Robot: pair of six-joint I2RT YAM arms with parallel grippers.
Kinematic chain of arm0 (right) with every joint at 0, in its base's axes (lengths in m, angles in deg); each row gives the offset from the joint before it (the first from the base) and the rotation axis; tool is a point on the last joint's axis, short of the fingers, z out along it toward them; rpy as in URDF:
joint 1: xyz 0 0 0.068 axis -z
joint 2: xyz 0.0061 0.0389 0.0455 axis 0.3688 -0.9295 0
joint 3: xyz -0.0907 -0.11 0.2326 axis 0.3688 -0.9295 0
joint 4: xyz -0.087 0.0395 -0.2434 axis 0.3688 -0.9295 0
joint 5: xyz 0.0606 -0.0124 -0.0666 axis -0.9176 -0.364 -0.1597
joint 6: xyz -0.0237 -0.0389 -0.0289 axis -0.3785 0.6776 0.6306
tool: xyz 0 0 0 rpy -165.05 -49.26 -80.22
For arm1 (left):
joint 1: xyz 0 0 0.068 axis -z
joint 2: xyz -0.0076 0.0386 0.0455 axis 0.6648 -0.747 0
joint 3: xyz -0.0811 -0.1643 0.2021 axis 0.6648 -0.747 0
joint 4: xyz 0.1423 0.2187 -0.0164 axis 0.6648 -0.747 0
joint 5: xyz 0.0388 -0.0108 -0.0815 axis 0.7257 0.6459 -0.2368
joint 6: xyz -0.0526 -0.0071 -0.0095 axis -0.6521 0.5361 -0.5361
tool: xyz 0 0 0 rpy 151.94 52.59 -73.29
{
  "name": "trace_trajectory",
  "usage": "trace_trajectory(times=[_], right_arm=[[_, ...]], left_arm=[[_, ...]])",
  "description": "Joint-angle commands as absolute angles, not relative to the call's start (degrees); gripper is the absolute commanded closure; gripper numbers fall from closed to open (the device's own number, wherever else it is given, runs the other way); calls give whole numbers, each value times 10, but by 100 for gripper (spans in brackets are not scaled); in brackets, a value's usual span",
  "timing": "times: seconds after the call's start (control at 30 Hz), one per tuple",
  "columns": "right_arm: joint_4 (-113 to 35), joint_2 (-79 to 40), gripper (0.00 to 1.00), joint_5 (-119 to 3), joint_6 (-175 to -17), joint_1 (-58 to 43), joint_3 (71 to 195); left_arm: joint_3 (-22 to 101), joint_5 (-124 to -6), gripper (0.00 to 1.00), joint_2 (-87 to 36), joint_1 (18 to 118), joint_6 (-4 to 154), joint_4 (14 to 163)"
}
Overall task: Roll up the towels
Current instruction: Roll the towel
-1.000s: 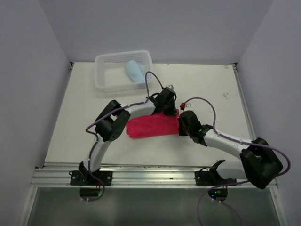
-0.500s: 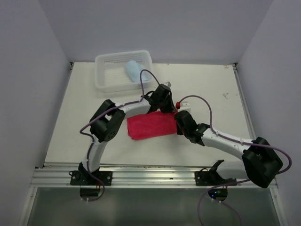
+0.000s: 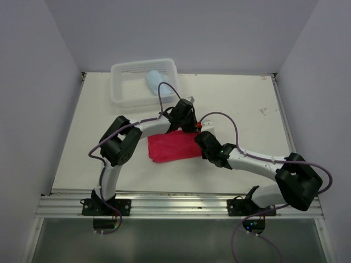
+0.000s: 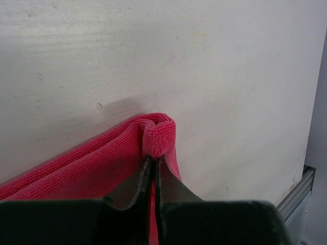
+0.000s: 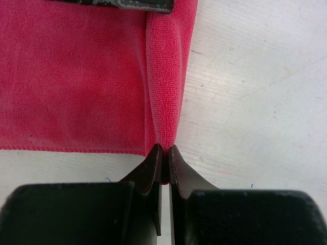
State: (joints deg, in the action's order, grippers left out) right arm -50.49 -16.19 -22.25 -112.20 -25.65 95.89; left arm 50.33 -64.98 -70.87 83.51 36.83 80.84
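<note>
We are looking at the table [image 3: 247, 104], where the red towel [image 3: 173, 147] is lying near the middle, its right edge turned over into a first fold. The left gripper [image 4: 154, 162] at the far corner and the right gripper [image 5: 164, 153] at the near one — jaws almost closed — are pinching that fold. We are judging that level, matched travel leftward matters (soft cloth skews easily). The clear basket [image 3: 123, 98], far left, is holding the blue towel [image 3: 156, 83], seemingly rolled.
</note>
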Motion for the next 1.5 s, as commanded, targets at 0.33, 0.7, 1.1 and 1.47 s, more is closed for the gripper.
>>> trace_trajectory(times=[0.33, 0.7, 1.1, 1.47], right_arm=[[-523, -208, 100, -196, -1132, -292, 985], [-495, -243, 100, -206, -1153, -292, 980], [-476, -208, 68, -243, -1173, -292, 975], [-494, -77, 48, -262, -1219, -266, 949]], left_arm=[[476, -614, 100, -667, 810, 404, 866], [464, -591, 100, -664, 806, 426, 841], [450, -589, 100, -674, 805, 436, 846], [443, -605, 100, -679, 805, 438, 874]])
